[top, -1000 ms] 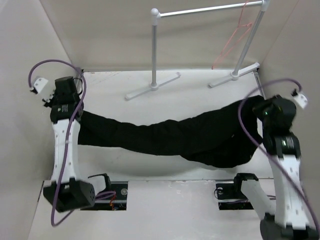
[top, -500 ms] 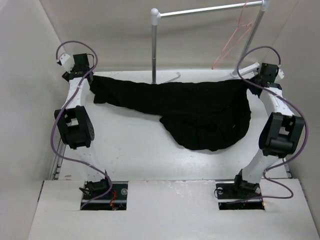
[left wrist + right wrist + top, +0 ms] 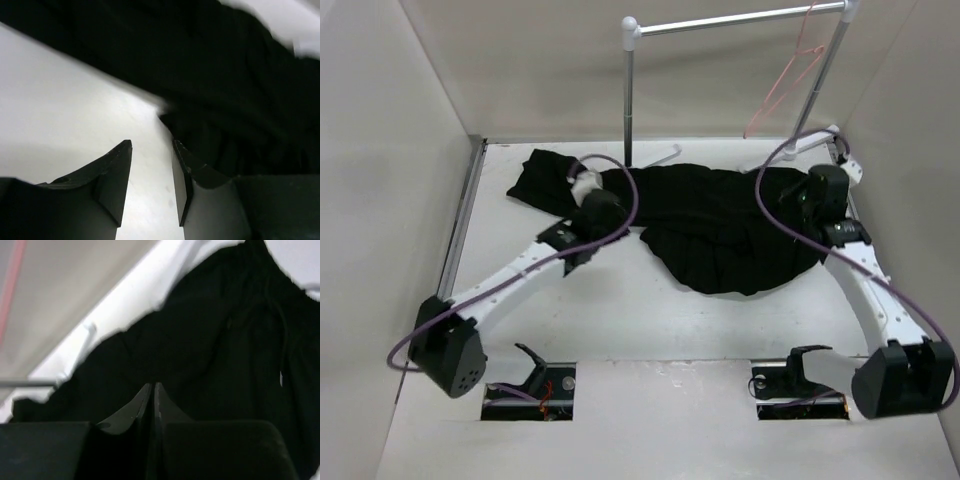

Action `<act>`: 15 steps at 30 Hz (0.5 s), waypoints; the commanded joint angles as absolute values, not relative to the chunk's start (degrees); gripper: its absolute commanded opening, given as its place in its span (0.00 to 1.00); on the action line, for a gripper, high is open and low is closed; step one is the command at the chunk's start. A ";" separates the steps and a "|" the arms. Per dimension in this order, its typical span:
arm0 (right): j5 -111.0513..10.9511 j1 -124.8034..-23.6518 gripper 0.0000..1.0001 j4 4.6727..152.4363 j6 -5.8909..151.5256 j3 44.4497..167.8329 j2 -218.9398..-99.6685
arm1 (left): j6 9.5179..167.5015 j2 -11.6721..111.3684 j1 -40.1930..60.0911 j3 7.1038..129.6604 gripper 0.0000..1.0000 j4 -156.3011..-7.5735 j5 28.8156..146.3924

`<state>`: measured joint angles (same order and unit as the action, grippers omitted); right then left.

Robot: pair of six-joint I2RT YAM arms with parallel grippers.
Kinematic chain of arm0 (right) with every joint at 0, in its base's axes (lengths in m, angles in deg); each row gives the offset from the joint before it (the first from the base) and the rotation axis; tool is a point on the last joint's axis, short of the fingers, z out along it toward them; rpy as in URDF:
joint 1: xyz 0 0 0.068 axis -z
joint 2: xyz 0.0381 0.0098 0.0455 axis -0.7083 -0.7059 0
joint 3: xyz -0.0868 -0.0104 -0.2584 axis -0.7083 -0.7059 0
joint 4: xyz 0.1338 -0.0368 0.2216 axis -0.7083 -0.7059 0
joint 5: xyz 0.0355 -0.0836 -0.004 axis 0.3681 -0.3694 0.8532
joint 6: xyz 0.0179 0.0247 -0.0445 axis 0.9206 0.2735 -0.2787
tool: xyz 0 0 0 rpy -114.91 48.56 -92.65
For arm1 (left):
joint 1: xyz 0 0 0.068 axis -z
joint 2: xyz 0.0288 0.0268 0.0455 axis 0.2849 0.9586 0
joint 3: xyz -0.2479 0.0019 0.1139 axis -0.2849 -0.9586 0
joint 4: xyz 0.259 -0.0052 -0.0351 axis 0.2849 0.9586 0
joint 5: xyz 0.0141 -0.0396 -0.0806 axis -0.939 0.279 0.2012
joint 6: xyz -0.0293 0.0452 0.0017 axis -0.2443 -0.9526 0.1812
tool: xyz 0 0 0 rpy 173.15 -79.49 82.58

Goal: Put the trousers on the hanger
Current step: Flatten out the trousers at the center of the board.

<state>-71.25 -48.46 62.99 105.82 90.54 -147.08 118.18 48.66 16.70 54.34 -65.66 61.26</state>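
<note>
Black-fingered left claw spread, empty, over bare table at the cloth's edge | right claw pressed together over trousers | trousers lie on table's far half, long axis left-right, narrow end left, bulk bunched right | hanger on rack beyond, bare; hanging not begun

No legible text, no labels, no brand marks, no numbers, no signs on anything

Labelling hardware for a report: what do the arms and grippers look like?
The left arm and right arm have white links and black joints, each trailed by a looping purple cable. The left gripper and right gripper each have two black wedge-shaped fingers.
</note>
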 commanded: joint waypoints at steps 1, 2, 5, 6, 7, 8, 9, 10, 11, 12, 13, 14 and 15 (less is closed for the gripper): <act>-72.99 -50.06 0.10 60.61 107.57 82.64 -141.35 | 128.33 55.02 23.12 49.30 0.35 -64.88 62.91; -72.64 -51.02 0.11 59.56 107.92 81.23 -138.72 | 129.91 56.26 24.17 48.95 0.38 -66.72 62.99; -70.36 -54.53 0.17 56.57 107.49 78.33 -131.95 | 132.12 60.82 25.50 49.12 0.44 -74.71 64.13; -70.09 -55.68 0.18 55.26 107.75 77.36 -129.92 | 132.47 62.67 25.59 49.65 0.45 -77.00 65.09; -70.08 -56.73 0.19 54.11 108.01 76.31 -127.90 | 132.56 64.69 25.50 50.43 0.45 -78.59 65.80; -70.17 -57.96 0.20 53.23 108.28 75.08 -125.97 | 132.91 66.62 25.24 51.14 0.45 -79.39 65.98; -70.35 -59.19 0.22 52.35 108.89 73.68 -124.12 | 134.05 68.21 24.98 51.49 0.47 -80.70 66.33; -70.61 -60.08 0.23 51.39 109.76 72.27 -122.01 | 134.84 69.70 24.89 51.93 0.48 -82.19 66.51; -70.70 -60.61 0.24 50.85 110.56 71.30 -120.43 | 135.11 71.11 24.71 52.11 0.48 -83.77 66.51; -70.70 -60.96 0.26 50.15 111.43 69.72 -118.06 | 135.90 72.43 24.54 52.20 0.48 -85.01 66.51; -70.70 -61.14 0.28 49.71 111.79 68.84 -116.73 | 136.51 73.31 24.54 52.46 0.48 -85.80 66.77; -70.70 -61.14 0.31 48.92 112.23 67.87 -115.33 | 136.61 74.71 24.80 53.16 0.48 -86.68 67.38; -70.87 -61.14 0.33 47.96 112.32 67.08 -114.27 | 136.61 76.12 24.89 53.78 0.48 -86.95 67.56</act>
